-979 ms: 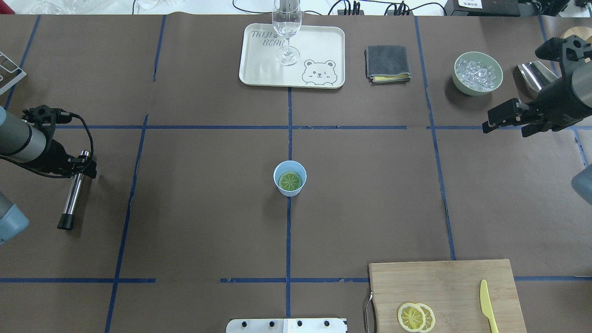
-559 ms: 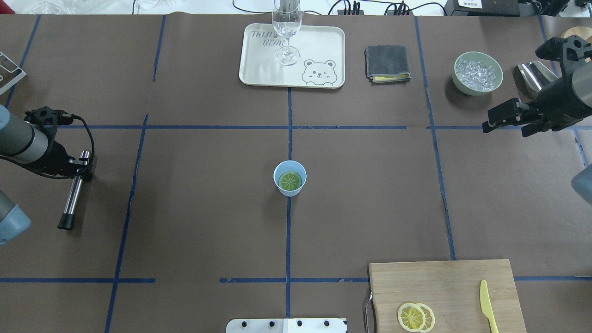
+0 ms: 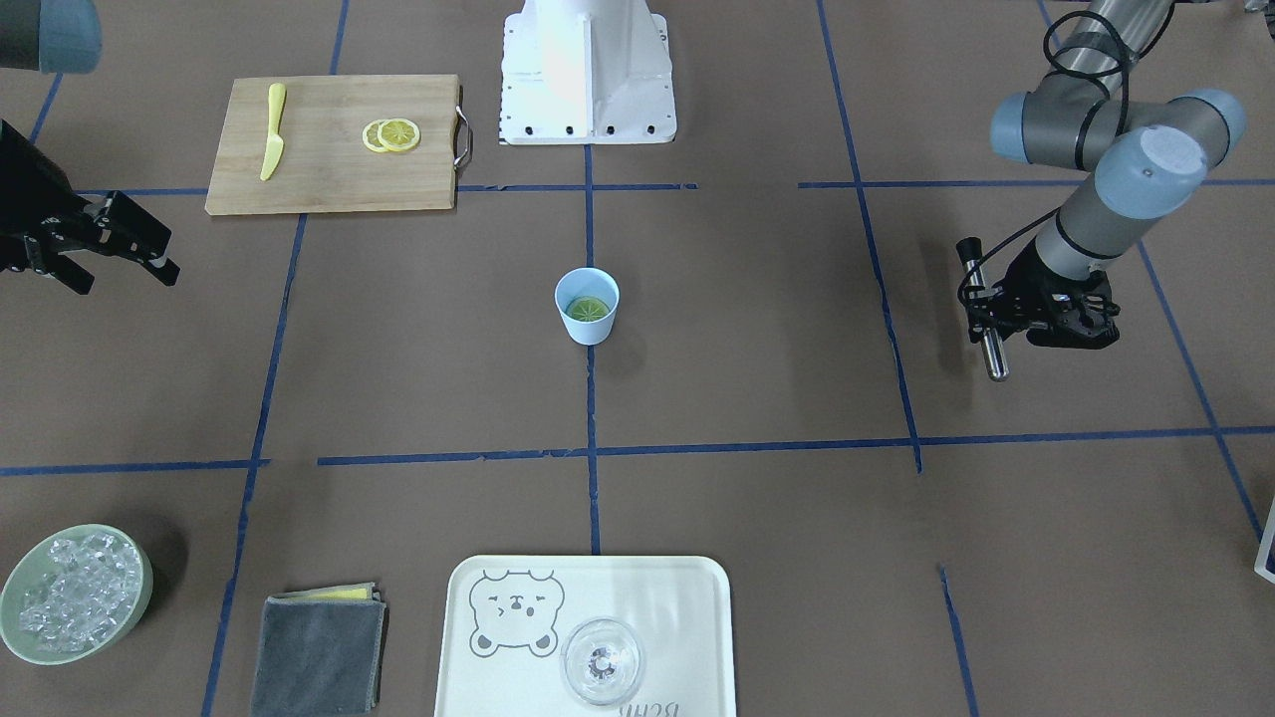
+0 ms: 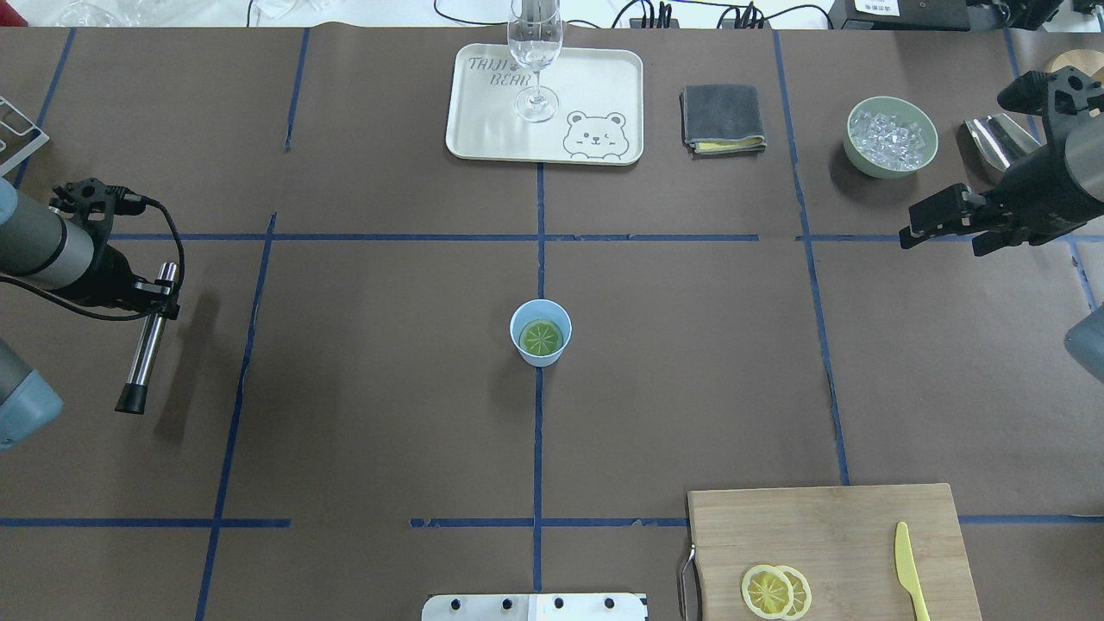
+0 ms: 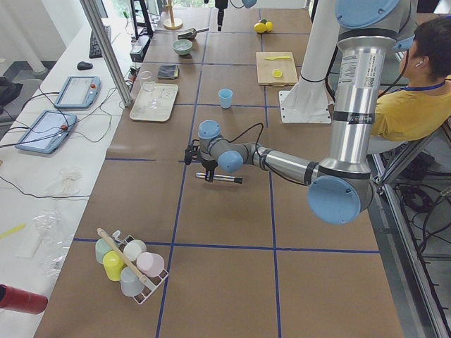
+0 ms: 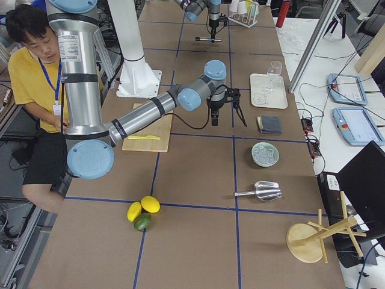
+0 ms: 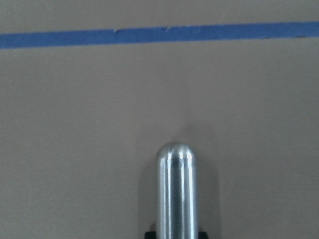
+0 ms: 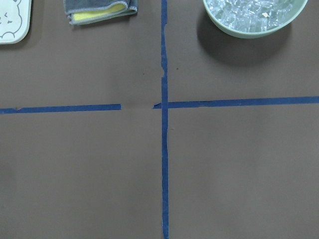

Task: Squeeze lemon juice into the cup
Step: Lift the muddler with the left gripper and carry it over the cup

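Centrally on the brown-papered desk (image 4: 388,388), where blue tape lines cross, a small light-blue cup (image 4: 541,314) is seen standing upright. One lemon slice (image 4: 541,337) is lying flat at its bottom, its segmented face turned up and tinged green by the cup's colour. The left gripper (image 4: 159,293) is held low over the desk's left side, well apart from the cup. It is closed around the upper end of a steel muddler (image 4: 145,349), whose black tip is pointed towards the robot's side of the desk. The right gripper (image 4: 942,243) is held at the far right edge, near a green bowl of ice (image 4: 891,136). Its fingers are spread wide and nothing is held between them. Two more lemon slices (image 4: 776,592) are left overlapping on a wooden cutting board (image 4: 819,526) beside a yellow knife (image 4: 907,569). A stemmed glass (image 4: 536,52) is stood on a bear-printed tray (image 4: 483,129) at the far side, with a folded grey cloth (image 4: 723,116) to its right. The placing of the slice in the cup can be judged done. No juice can be made out, so it cannot be told whether the slice has been pressed. If it has not, the muddler would have to be brought across, lined up over the cup's mouth, and pushed down on the slice.
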